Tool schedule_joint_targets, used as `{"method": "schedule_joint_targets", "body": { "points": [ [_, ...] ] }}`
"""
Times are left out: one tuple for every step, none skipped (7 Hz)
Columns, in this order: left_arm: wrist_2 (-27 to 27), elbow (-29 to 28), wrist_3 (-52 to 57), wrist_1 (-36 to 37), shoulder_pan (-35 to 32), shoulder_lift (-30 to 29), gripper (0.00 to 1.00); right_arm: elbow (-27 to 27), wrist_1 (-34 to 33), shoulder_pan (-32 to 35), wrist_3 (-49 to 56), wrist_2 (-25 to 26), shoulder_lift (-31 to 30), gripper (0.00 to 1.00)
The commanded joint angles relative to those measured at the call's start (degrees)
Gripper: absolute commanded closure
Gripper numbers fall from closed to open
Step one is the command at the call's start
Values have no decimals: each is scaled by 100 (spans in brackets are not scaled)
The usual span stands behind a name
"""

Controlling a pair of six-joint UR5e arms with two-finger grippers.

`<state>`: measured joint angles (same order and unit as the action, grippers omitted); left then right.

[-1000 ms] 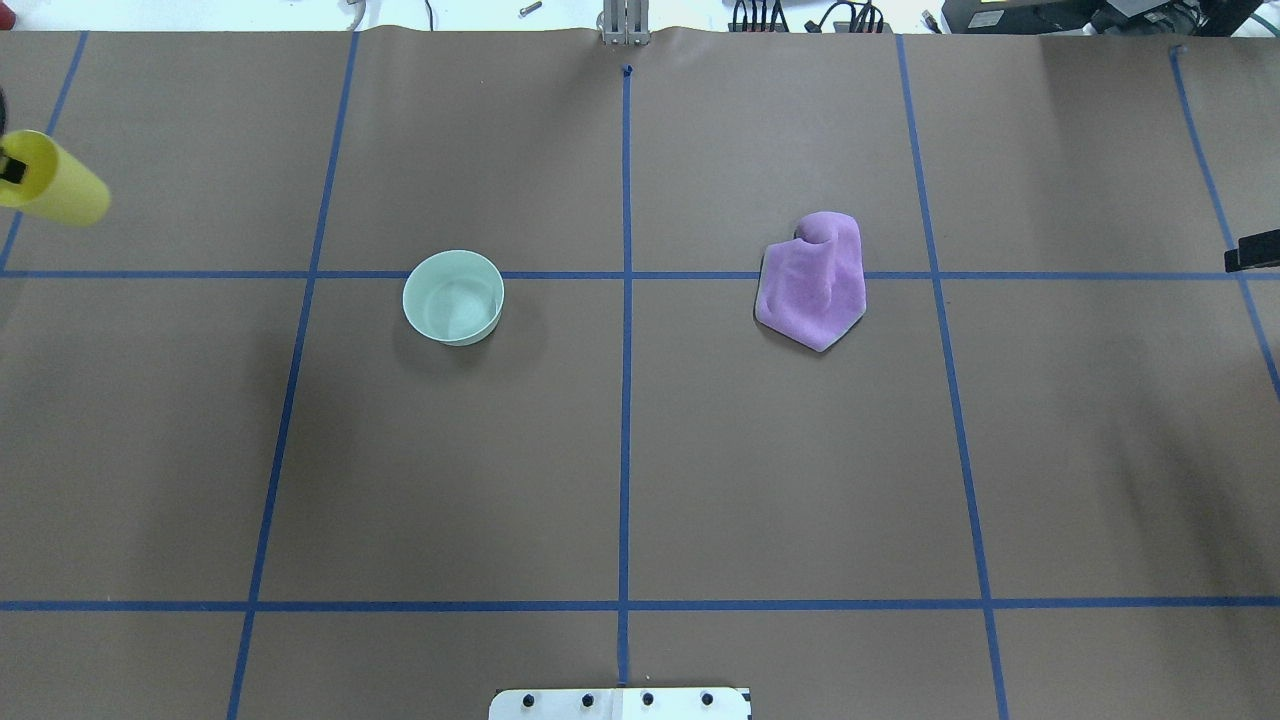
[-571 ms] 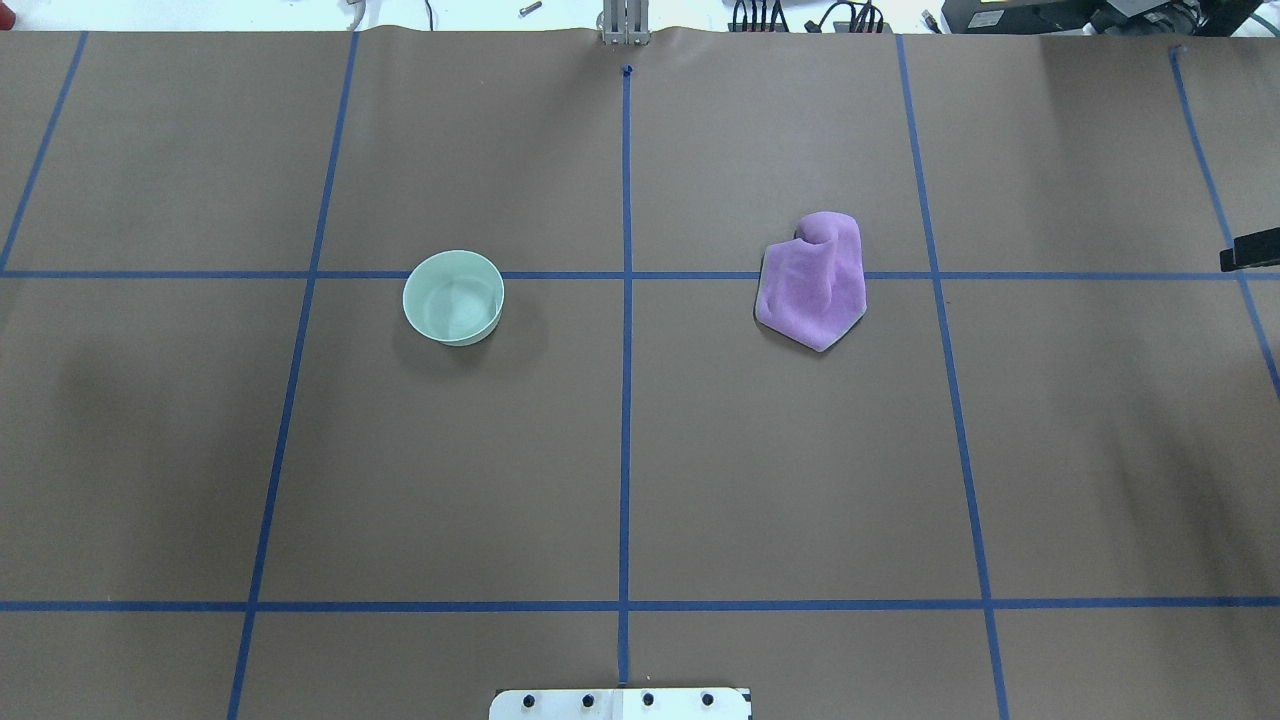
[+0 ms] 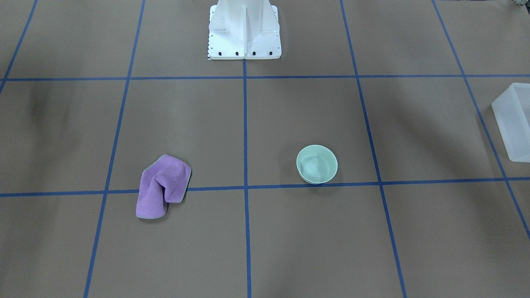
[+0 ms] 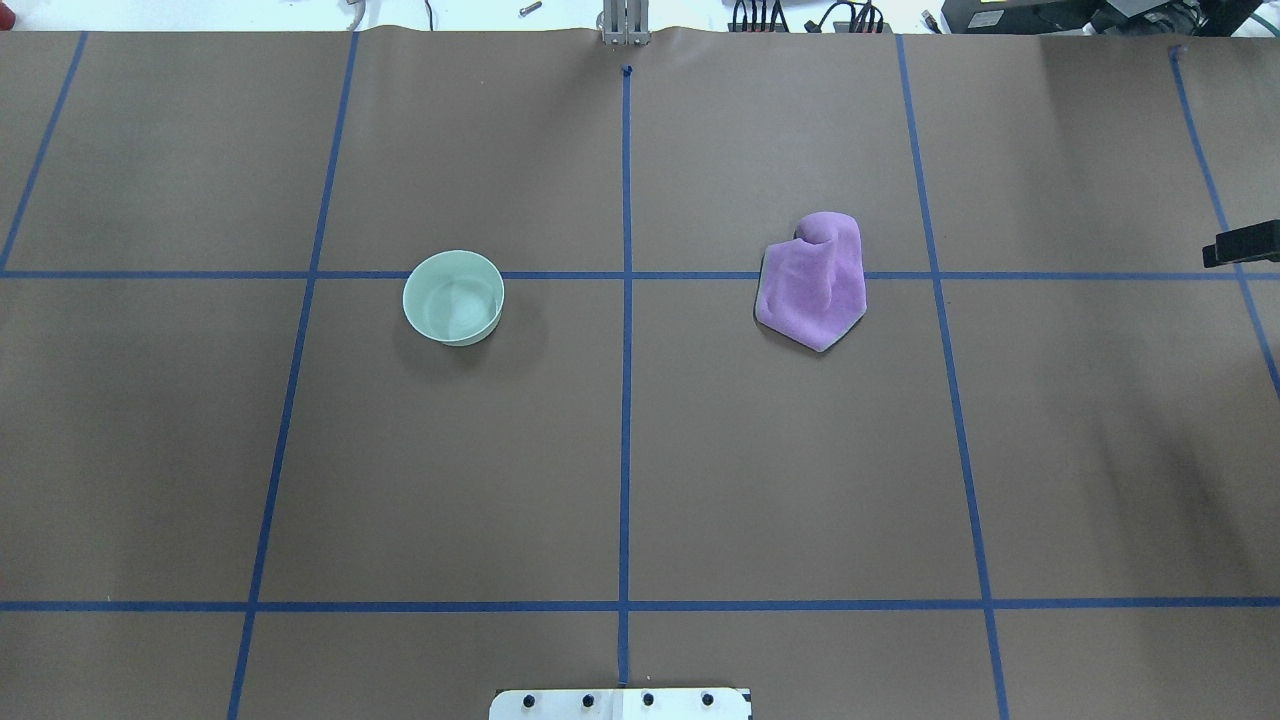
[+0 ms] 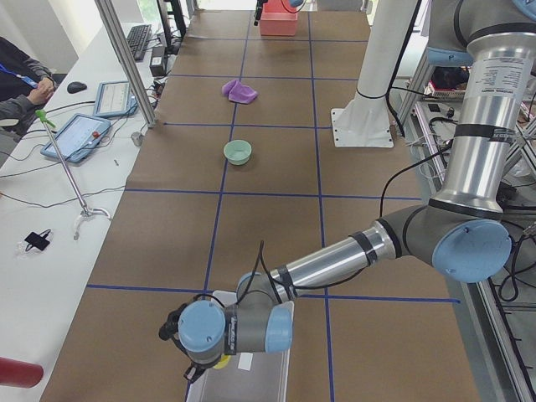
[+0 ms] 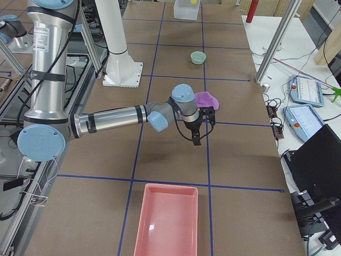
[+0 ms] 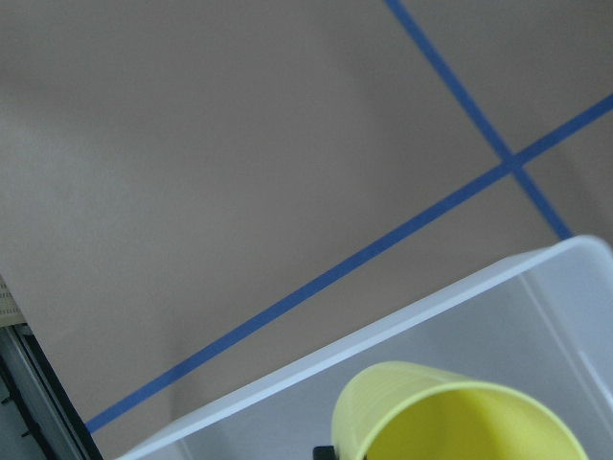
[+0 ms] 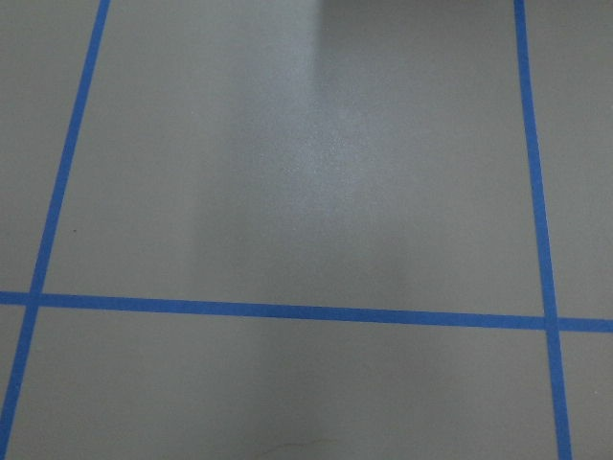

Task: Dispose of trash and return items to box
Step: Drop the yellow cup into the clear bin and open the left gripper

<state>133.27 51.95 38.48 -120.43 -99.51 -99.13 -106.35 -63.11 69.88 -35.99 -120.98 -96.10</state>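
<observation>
Left wrist feed first: the yellow cup point(image 7: 460, 417) fills the bottom of the frame, mouth tipped toward the lens. It hangs over the open box point(image 7: 383, 331), whose frosted rim runs from the lower left up to the right edge. I can see one dark fingertip point(image 7: 324, 451) tucked against the cup's rim. The cup looms large against the box wall behind it, so I read the left gripper point(image 5: 205, 367) as clamped on the cup. In the exterior left view that gripper sits at the bottom of the frame, left of centre, with a sliver of yellow under the wrist and the box right beneath it. On the front-facing view the box pokes in at the right edge, well apart from everything else. In the overhead view the green bowl point(image 4: 453, 297) stands upright left of centre, straddling the horizontal blue tape line point(image 4: 700, 275). The purple cloth point(image 4: 812, 280) lies crumpled right of centre across that same line. The right gripper point(image 4: 1240, 243) shows there only as a dark sliver at the right edge, and I cannot tell whether its fingers are apart or together. Its own wrist camera gives me just the brown table point(image 8: 316, 192) and tape. In the exterior right view a pink tray point(image 6: 165, 218) lies at bottom centre, and the near arm reaches out above the table just beside the cloth.
</observation>
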Motion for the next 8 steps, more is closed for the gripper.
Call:
{"method": "schedule_joint_targets", "body": {
  "points": [
    [6,-703,-130,-517,2,-45,100,1,1,-36,4,13,12,0],
    [6,-861,-139,-543,11,-45,100,1,-8,-36,4,13,47,0],
    [-3,-967,-139,-552,20,-45,69,9,-8,-45,-5,22,65,0],
    [5,-1055,-139,-552,20,-45,55,9,-8,-45,-5,22,56,0],
    [6,-1038,-131,-630,20,-45,20,9,-8,-45,-5,22,56,0],
    [6,-899,-139,-675,20,-132,2,1,-8,-45,-5,22,56,0],
    [388,-758,-165,-196,-93,-490,2,1,-8,-45,-5,13,65,0],
    [679,-348,-200,765,-477,-902,2,-8,-8,-45,-5,5,65,0]
  ]
}}
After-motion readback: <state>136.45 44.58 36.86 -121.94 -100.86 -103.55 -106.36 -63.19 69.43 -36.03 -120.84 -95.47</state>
